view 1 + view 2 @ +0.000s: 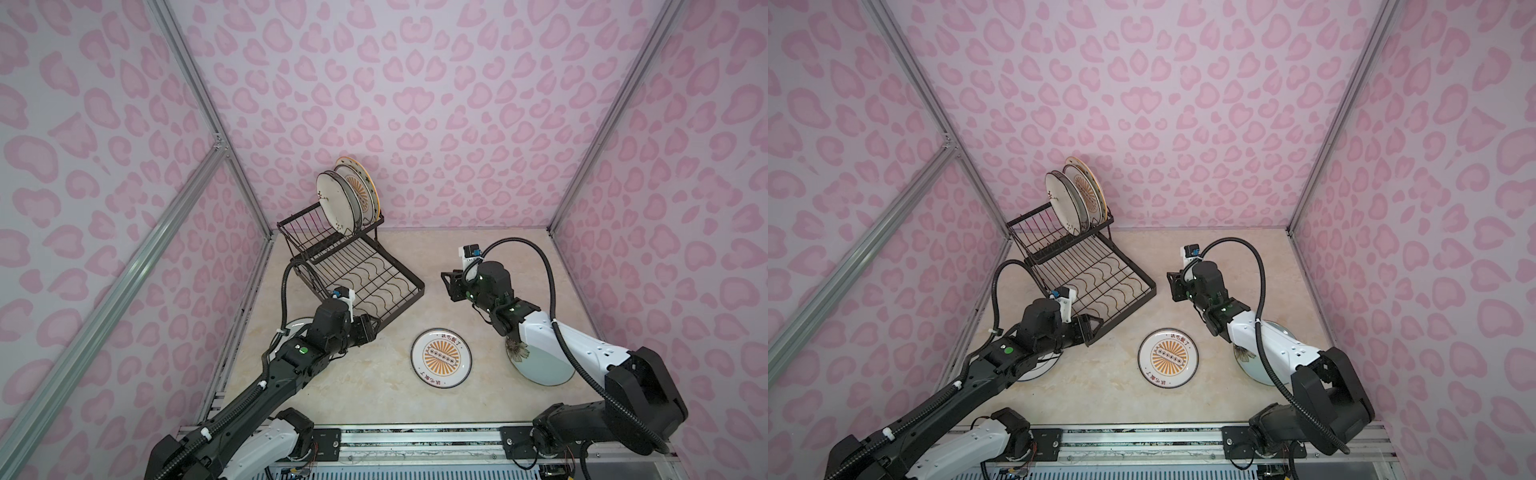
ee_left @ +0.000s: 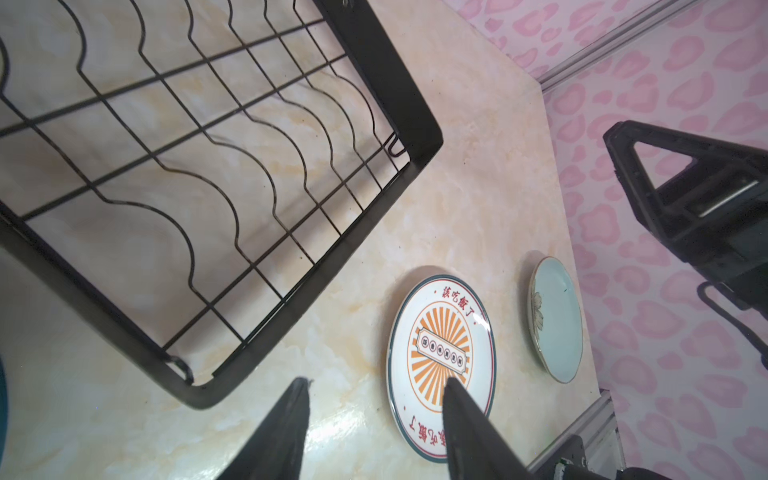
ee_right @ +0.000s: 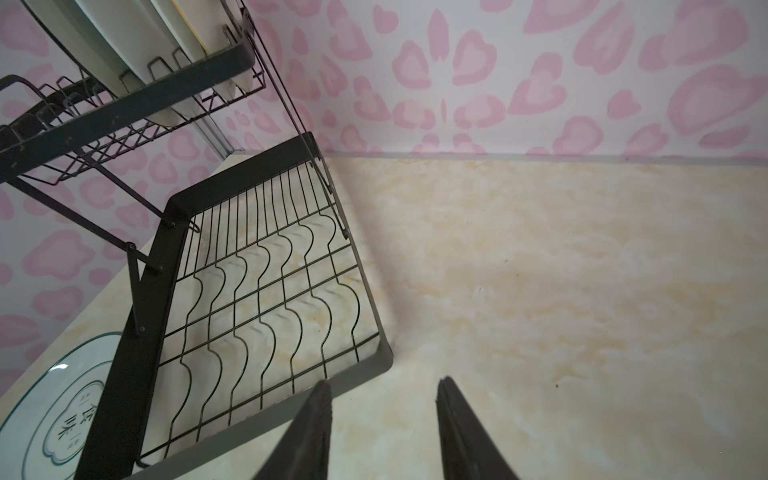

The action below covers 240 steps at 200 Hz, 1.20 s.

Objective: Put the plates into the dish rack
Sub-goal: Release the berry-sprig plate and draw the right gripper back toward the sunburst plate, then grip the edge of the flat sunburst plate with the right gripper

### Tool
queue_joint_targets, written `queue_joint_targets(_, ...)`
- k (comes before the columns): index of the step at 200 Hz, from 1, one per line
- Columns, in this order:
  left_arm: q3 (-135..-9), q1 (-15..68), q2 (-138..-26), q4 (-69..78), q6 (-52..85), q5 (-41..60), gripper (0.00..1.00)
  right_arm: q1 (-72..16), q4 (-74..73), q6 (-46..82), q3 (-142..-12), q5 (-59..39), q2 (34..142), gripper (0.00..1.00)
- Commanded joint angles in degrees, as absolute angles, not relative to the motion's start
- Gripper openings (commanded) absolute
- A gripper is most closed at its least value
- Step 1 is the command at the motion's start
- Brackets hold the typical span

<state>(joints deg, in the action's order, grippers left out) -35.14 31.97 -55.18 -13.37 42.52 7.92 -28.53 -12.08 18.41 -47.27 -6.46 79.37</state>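
The black wire dish rack (image 1: 405, 301) (image 1: 1136, 305) stands at the back left, with four plates (image 1: 336, 203) (image 1: 1065, 203) upright in its raised basket. An orange sunburst plate (image 1: 441, 357) (image 1: 1169, 358) (image 2: 440, 345) lies flat mid-table. Half under my right arm lies a pale blue-green plate (image 1: 544, 365) (image 1: 1258, 372) (image 2: 557, 320). A white plate with a dark rim (image 1: 297, 326) (image 3: 54, 407) lies under my left arm. My left gripper (image 1: 374, 326) (image 2: 378, 382) hangs open and empty by the rack's front corner. My right gripper (image 1: 446, 284) (image 3: 384, 382) is open and empty, just right of the rack's tray.
The rack's lower tray (image 2: 415, 124) (image 3: 164, 257) has wavy wires and holds nothing. Pink patterned walls close in the marble table (image 1: 478, 249) on three sides. A metal rail (image 1: 415, 440) runs along the front edge between the arm bases.
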Motion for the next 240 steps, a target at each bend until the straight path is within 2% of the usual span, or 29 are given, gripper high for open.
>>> queue_joint_targets(1, -33.6, 33.9, -55.8, -9.5, 45.1, 5.9, 0.54, -27.8, -12.0, 23.3, -43.9, -9.8, 78.3, 0.41)
queue_joint_targets(47, -31.1, 37.6, -55.5, -8.1, 45.7, 4.7, 0.54, -23.6, -2.4, 26.9, -40.2, -21.4, 77.0, 0.41)
queue_joint_targets(71, -30.3, 38.2, -56.2, -7.2, 45.5, 3.6, 0.54, -22.8, -0.3, 28.1, -37.4, -24.1, 77.2, 0.4)
queue_joint_targets(110, -33.1, 38.6, -60.4, -6.7, 44.1, 4.2, 0.53, -21.3, 0.1, 31.0, -33.1, -27.0, 76.4, 0.39)
queue_joint_targets(169, -35.1, 40.3, -66.2, -3.8, 44.3, 4.0, 0.52, -18.8, 8.1, 30.0, -29.8, -29.2, 71.8, 0.39)
queue_joint_targets(240, -36.1, 41.0, -67.8, -4.2, 43.9, 4.1, 0.52, -18.3, 10.0, 30.7, -25.2, -29.8, 68.9, 0.39)
